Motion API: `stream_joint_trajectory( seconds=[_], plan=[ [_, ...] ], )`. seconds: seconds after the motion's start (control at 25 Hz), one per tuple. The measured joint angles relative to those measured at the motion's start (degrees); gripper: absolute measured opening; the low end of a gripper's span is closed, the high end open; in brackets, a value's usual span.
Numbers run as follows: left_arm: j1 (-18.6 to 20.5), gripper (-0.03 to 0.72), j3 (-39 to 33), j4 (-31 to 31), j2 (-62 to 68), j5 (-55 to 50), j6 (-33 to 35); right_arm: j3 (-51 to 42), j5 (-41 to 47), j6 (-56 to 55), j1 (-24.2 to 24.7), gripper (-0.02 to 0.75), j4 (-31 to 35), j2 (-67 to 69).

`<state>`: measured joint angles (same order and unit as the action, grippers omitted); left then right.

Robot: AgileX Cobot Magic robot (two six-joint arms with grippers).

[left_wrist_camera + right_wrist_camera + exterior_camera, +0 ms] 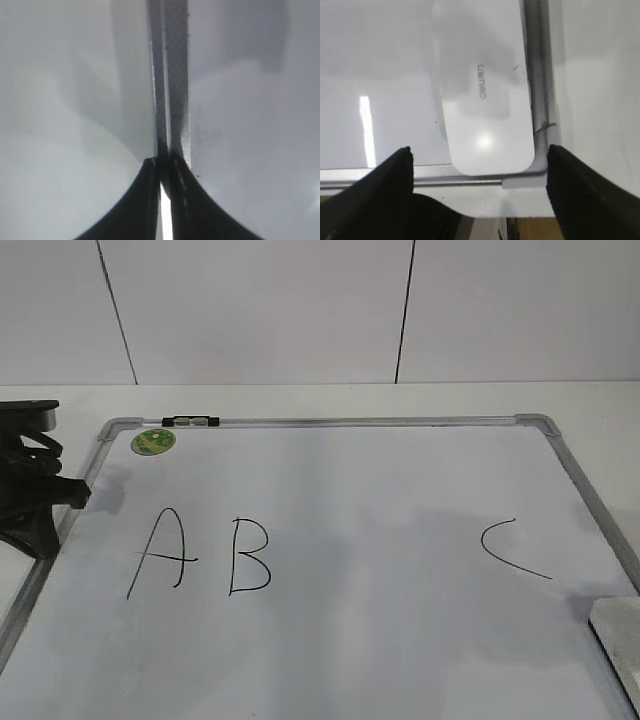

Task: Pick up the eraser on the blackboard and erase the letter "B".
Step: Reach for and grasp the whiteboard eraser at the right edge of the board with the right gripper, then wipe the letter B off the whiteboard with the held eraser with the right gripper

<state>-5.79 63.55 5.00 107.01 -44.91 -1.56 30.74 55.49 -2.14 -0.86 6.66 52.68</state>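
Observation:
The blackboard (380, 490) is a white board with a silver frame, lying flat. The letter "B" (250, 556) is drawn in thin black line left of the middle. The white eraser (618, 635) lies at the board's near right corner. In the right wrist view the eraser (485, 100) rests against the frame, and my right gripper (480, 150) is open wide above its near end without touching it. My left gripper (160, 162) is shut and empty over the board's left frame edge (177, 75). It shows at the far left of the exterior view (68, 492).
A handwritten "A" (160, 552) stands left of the B and a "C" (512, 550) far to the right. A round green sticker (153, 441) and a small black-and-white clip (190, 421) sit at the board's far left corner. A white wall rises behind.

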Motion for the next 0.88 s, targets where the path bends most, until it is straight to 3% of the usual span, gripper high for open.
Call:
stream_joint_trajectory(
  seconds=[0.44, 0.88],
  plan=[
    [0.00, 0.020, 0.00, 0.00, 0.00, 0.00, 0.00, 0.10, -11.82, 4.35, 0.00, 0.639, 0.25, 15.53],
    [0.00, 0.020, 0.00, 0.00, 0.00, 0.00, 0.00, 0.54, -15.69, 5.93, 0.00, 0.638, 0.48, 24.88]
  ],
)
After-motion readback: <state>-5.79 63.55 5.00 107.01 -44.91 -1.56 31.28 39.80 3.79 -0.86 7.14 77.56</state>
